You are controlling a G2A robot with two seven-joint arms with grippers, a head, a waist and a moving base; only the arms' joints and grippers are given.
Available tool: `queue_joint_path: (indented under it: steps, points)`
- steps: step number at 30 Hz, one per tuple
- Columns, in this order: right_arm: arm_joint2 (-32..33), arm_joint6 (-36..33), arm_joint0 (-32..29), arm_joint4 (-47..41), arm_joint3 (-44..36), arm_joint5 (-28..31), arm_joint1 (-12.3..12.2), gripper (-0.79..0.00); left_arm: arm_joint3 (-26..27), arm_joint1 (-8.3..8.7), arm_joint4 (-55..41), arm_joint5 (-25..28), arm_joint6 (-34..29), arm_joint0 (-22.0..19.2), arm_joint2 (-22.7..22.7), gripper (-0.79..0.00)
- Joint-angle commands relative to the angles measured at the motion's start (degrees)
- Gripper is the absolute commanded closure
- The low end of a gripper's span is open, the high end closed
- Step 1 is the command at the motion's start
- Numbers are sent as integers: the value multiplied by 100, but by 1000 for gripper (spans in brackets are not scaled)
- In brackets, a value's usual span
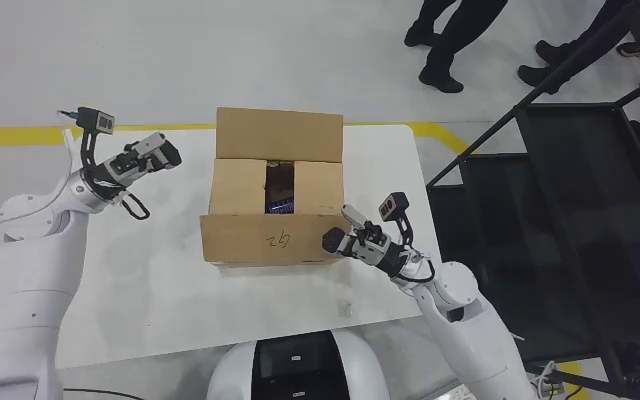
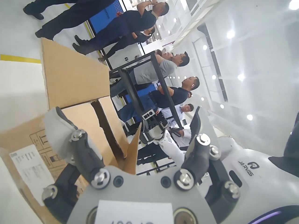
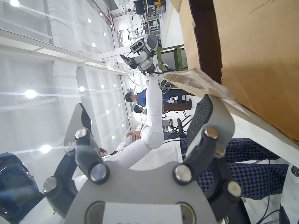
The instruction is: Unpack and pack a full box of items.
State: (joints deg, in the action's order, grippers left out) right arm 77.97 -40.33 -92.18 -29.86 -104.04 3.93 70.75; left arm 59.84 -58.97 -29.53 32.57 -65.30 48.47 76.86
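Note:
A cardboard box (image 1: 270,235) stands in the middle of the white table (image 1: 140,300). Its rear flap stands up, and the two side flaps lie inward with a gap between them. Dark items (image 1: 281,192) show through that gap. My left gripper (image 1: 163,153) hovers off the box's left side, open and empty; its wrist view has the gripper (image 2: 127,127) facing the box (image 2: 74,78). My right gripper (image 1: 333,241) is at the box's front right corner, open. In the right wrist view, one fingertip (image 3: 205,108) of the gripper (image 3: 142,117) touches the edge of a box flap (image 3: 257,47).
A black metal frame (image 1: 540,180) stands just off the table's right edge. A yellow floor line (image 1: 40,133) runs behind the table, and people stand beyond it. Bare table lies left of the box and in front of it.

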Motion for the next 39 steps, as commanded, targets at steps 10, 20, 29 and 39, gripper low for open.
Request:
queue_joint_path:
  steps: [10, 20, 29, 39]
  points:
    - [-93, -171, 148, 242, -13, -108, -40, -785, -271, -43, -60, 11, -116, -217, -158, -785]
    - [-108, 167, 334, 1306, -119, -191, -98, -785, -189, -45, 228, -59, 227, -183, -195, -785]
    - [-107, 305, 295, 1590, -111, -218, -131, -785, -839, -250, 627, 273, 737, -776, -776, -785]
    - [-188, 367, 190, 1712, -200, -161, -155, -785, -2460, -714, 683, 854, 1039, -1715, -1631, -785]
